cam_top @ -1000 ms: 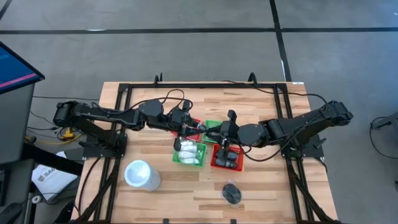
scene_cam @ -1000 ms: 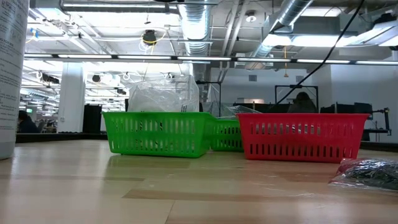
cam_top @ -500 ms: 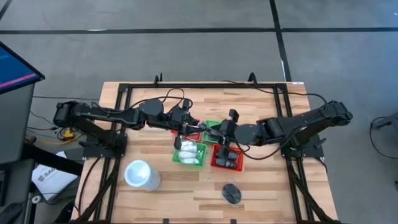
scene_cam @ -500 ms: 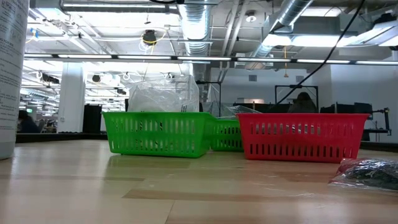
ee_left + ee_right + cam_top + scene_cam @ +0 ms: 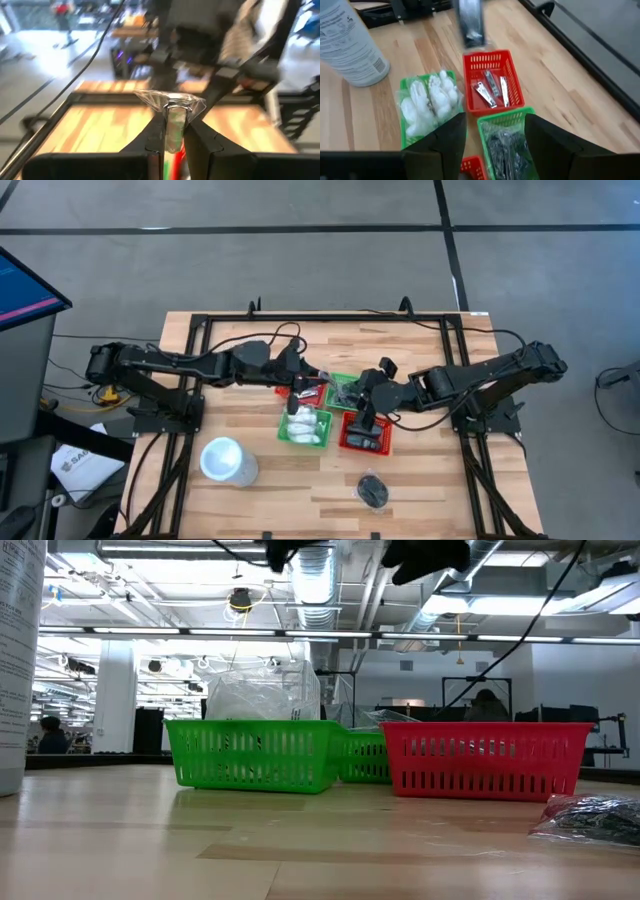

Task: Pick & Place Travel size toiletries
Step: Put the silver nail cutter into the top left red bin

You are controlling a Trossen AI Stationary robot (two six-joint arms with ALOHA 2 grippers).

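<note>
My left gripper hangs over the far red basket and is shut on a short silvery tube in clear wrap. The right wrist view shows that tube blurred above the red basket, where other silvery pieces lie. My right gripper is open and holds nothing, above the far green basket of black bundles. White packets fill the near green basket. Small dark pieces lie in the near red basket. One black bundle in clear wrap lies loose on the table. My left gripper pinches the silvery tube between its two fingers, which lie along the tube's sides. The crinkled clear wrap sticks out past the fingertips. The tube is lifted clear of the basket.
A large white cup stands on the table's near left part. The four baskets sit close together mid-table. In the low view the green basket and red basket stand side by side, and the loose bundle lies to their right.
The left gripper has shifted a little toward the table's far side, still shut on the tube. The right gripper has turned at the wrist and shifted slightly right. Dark parts of both arms now show at the top of the low view.
</note>
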